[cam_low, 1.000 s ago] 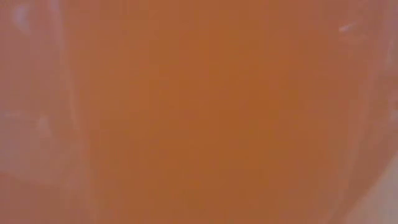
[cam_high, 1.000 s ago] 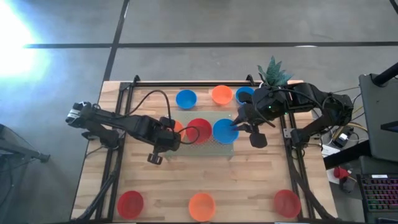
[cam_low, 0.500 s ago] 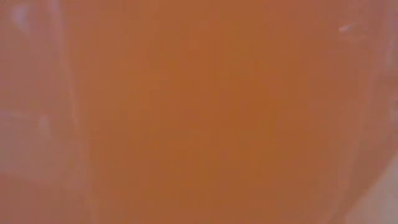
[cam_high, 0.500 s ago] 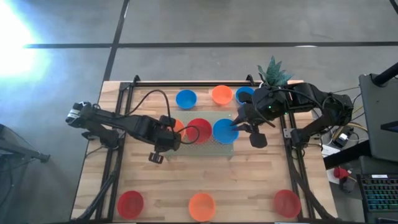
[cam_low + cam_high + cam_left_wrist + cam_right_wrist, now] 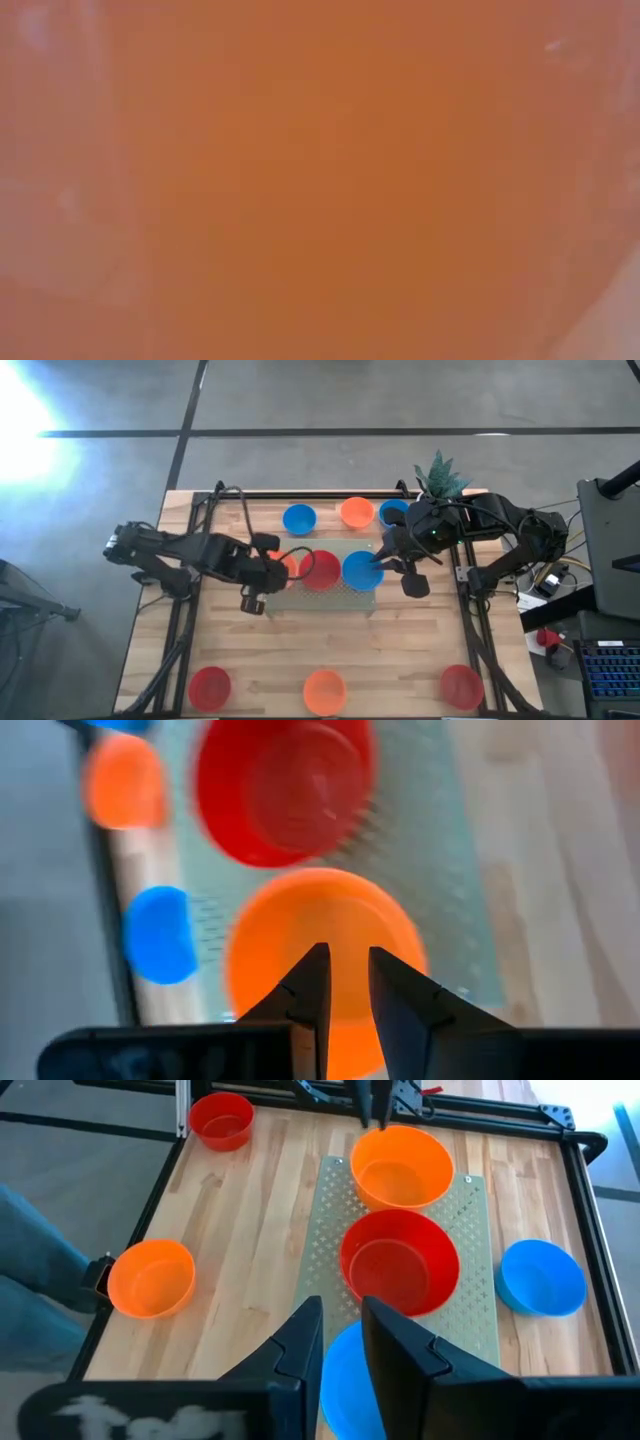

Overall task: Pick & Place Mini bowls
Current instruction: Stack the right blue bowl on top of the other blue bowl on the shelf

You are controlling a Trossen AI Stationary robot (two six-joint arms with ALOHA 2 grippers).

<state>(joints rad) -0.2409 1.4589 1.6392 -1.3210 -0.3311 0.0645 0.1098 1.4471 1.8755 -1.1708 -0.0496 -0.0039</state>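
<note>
Three mini bowls sit in a row on the pale green mat (image 5: 345,595): orange (image 5: 290,567), red (image 5: 322,569) and blue (image 5: 358,570). My left gripper (image 5: 279,569) is slightly open above the orange bowl (image 5: 320,945), on its left side. My right gripper (image 5: 382,558) is slightly open above the blue bowl's right side, and that bowl (image 5: 345,1375) shows between its fingers. Other bowls stand on their bases along the far and near edges. An orange blur fills the low view. My left gripper hovers over the orange bowl's left rim (image 5: 347,1017), coming from the table's left and slanting down. The bowl rests on the mat. My right gripper hovers over the blue bowl's right rim (image 5: 343,1362) from the table's right, slanting down. The bowl sits over the mat's right end.
Blue (image 5: 299,518), orange (image 5: 356,512) and blue (image 5: 393,512) bowls line the far edge beside a potted plant (image 5: 438,475). Red (image 5: 210,687), orange (image 5: 325,692) and red (image 5: 462,687) bowls line the near edge. Bare wood lies between mat and near row.
My left arm has swung a little toward the table's far edge and its cable has risen. Its gripper stays at the orange bowl's left side, and slightly more of that bowl shows beside the red one.
</note>
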